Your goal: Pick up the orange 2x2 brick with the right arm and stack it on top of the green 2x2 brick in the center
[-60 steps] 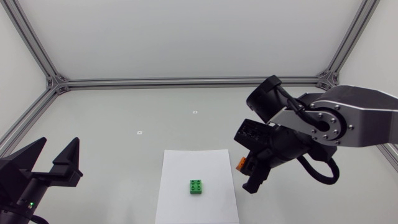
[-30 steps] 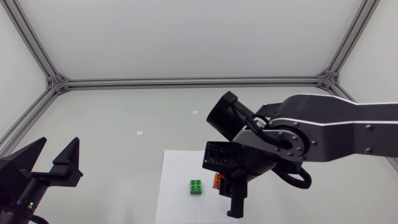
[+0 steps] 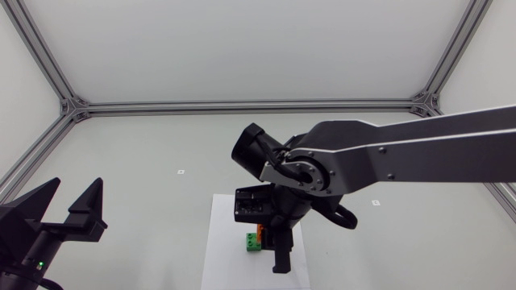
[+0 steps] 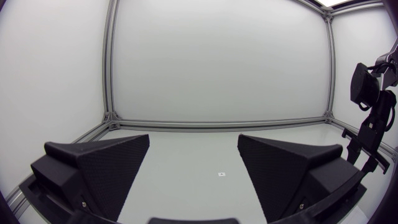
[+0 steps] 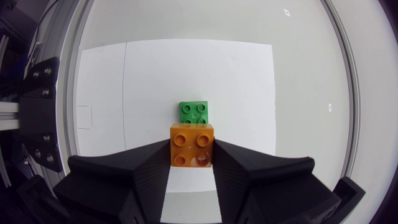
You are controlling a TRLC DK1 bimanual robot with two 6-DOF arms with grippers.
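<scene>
My right tool (image 5: 191, 163) is clamped on the orange 2x2 plastic brick (image 5: 193, 143). Both black wedge fingers (image 5: 124, 180) press its opposite side walls, and the brick sits at their tips with its four studs facing the wrist camera.

The green 2x2 plastic brick (image 5: 194, 112) lies just ahead of the tool's tips, studs up, on a white paper sheet (image 5: 155, 81) spread over the pale grey worktop (image 3: 145, 145). In the right wrist view the orange brick's forward edge meets the green brick's near edge. I cannot tell from that view whether the two bricks touch. In the head view the tool points down over the sheet. The orange brick shows there only as a small patch beside the fingers, immediately next to the green brick, which the tool partly covers. My right arm (image 3: 387, 157) comes in from the right side and extends past the middle of the worktop.

My left tool (image 4: 193, 140) has its fingers standing wide apart. It sits well apart from the right tool and from both bricks. A small white mark (image 4: 221, 174) lies on the worktop ahead of it.
</scene>
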